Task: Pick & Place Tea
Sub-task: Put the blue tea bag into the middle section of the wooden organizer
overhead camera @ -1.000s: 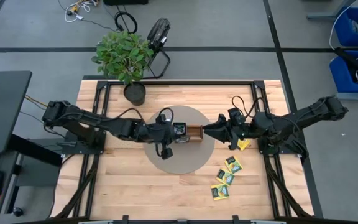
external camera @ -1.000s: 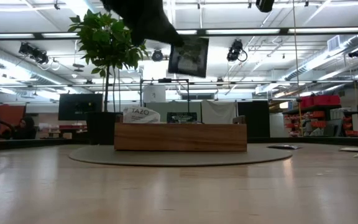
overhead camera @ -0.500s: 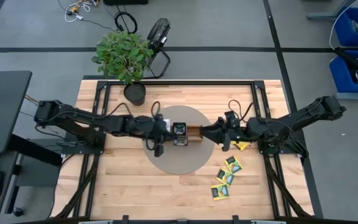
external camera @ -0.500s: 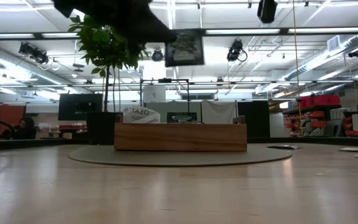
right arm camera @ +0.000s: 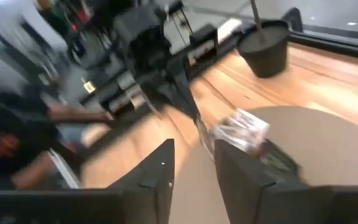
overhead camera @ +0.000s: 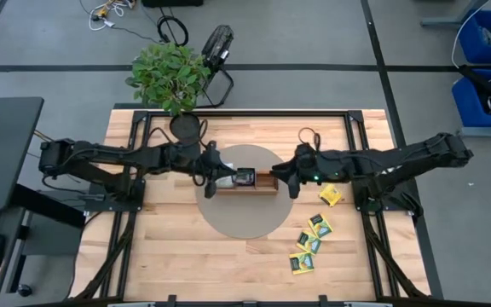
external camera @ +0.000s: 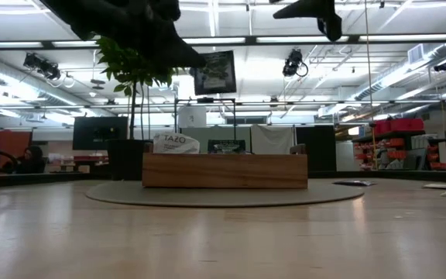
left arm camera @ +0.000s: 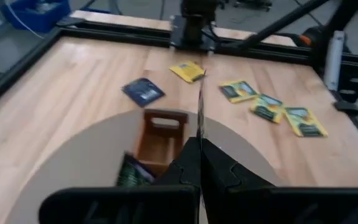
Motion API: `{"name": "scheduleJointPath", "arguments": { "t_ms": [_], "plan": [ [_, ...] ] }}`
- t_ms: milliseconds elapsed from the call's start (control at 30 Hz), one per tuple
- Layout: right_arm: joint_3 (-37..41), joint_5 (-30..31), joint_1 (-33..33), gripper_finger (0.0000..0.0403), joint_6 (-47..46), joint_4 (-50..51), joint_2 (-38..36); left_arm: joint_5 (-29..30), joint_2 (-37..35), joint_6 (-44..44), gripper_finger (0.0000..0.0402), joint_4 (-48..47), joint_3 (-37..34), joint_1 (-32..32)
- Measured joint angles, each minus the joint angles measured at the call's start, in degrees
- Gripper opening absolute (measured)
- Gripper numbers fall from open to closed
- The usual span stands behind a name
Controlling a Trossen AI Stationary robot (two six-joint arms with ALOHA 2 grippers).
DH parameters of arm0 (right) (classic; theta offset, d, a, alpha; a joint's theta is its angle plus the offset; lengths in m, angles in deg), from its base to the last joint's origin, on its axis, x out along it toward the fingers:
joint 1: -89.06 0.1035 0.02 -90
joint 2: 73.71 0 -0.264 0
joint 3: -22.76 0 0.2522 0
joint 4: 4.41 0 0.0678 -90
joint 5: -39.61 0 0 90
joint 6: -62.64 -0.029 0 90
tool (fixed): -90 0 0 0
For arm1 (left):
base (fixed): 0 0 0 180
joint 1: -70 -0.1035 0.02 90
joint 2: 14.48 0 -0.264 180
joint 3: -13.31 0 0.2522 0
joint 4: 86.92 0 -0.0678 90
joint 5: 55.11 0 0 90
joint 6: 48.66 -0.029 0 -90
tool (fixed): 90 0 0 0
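One tea packet [external camera: 214,72], dark with print, hangs in the air above the brown wooden tray [external camera: 223,170], and my left gripper [external camera: 195,62] is shut on it. The tray rests on a round grey mat [overhead camera: 245,220], with more packets [left arm camera: 129,171] in its left compartment. Over the tray's right end my right gripper [overhead camera: 278,175] is open with nothing between its fingers [right arm camera: 165,171]. Loose tea lies flat on the table at the right: a yellow packet [overhead camera: 331,196], several yellow-green ones [overhead camera: 309,244] and a dark blue one [left arm camera: 143,91]. My left gripper pinches the packet between its two shut fingers at the edge nearest the table's left side [external camera: 197,74]. The fingers come from the table's left, slanting a little downward. The packet stands upright on edge [left arm camera: 199,115], lifted clear above the tray.
A potted plant [overhead camera: 170,75] stands at the far edge, left of centre, close behind my left arm. Black frame rails [overhead camera: 355,145] run along the table's sides. Bare wood [overhead camera: 186,256] lies at the near left.
My left gripper has drawn back toward the table's left edge, carrying the packet, which stays clear above the tray. My right gripper has moved left from beside the yellow packet to over the tray's right end and has tipped up, coming into the top of the low view.
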Motion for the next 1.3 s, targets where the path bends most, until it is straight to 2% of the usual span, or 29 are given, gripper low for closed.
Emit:
{"name": "scheduleJointPath", "arguments": {
  "t_ms": [167, 400, 500, 767, 1133, 1300],
  "plan": [
    [-4.61, -4.80, -3.22, 0.0077, 6.21, 7.46, 2.64, -0.83, 3.35, -0.32, 0.0002, 5.32, 0.07, -2.13],
    [-4.66, -5.02, -5.00, 0.0008, 7.65, 8.40, 4.70, -1.78, 9.75, -1.06, 0.0002, 6.83, 0.02, -2.66],
    [-4.68, -5.09, -4.97, 0.0008, 7.44, 8.02, 5.68, -1.72, 11.61, -1.54, 0.0002, 9.21, 0.02, -2.68],
    [-4.68, -5.07, -4.22, 0.0005, 4.56, 6.36, 6.49, 0.86, 13.26, -4.79, 0.0002, 7.99, 0.11, -3.38],
    [-4.68, -4.94, -3.71, 0.0006, 2.31, 4.33, 6.46, 0.87, 14.93, -6.36, 0.0002, 6.90, -0.09, -5.85],
    [-4.68, -4.96, -3.69, 0.0006, 1.46, 4.40, 6.44, 0.05, 17.38, -5.09, 0.0002, 9.84, 0.02, -5.77]
  ]
}}
